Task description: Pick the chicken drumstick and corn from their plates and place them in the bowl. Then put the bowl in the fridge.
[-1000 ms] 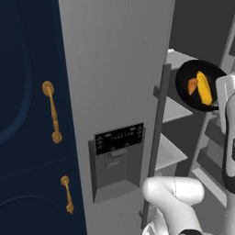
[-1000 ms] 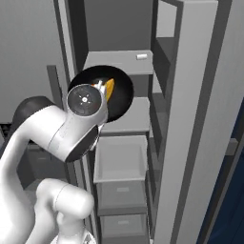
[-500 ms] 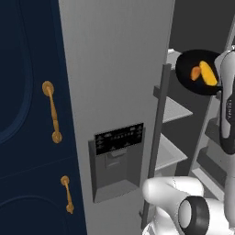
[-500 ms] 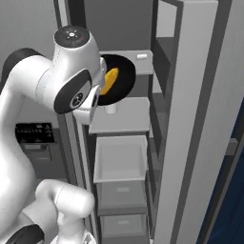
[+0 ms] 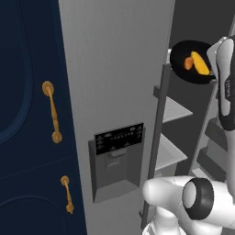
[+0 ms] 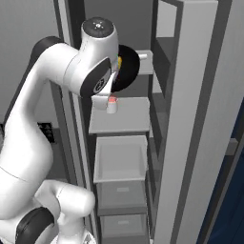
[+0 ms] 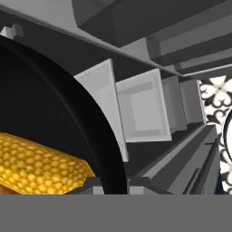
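1. Left base view: the bowl, glossy black, is seen raised at the open fridge, with the corn and chicken drumstick inside.
2. Hand view: the gripper is clenched on the bowl's rim, with the corn close by.
3. The bowl is judged rigid, slippery and moderately loaded; a level rim grip is advised.
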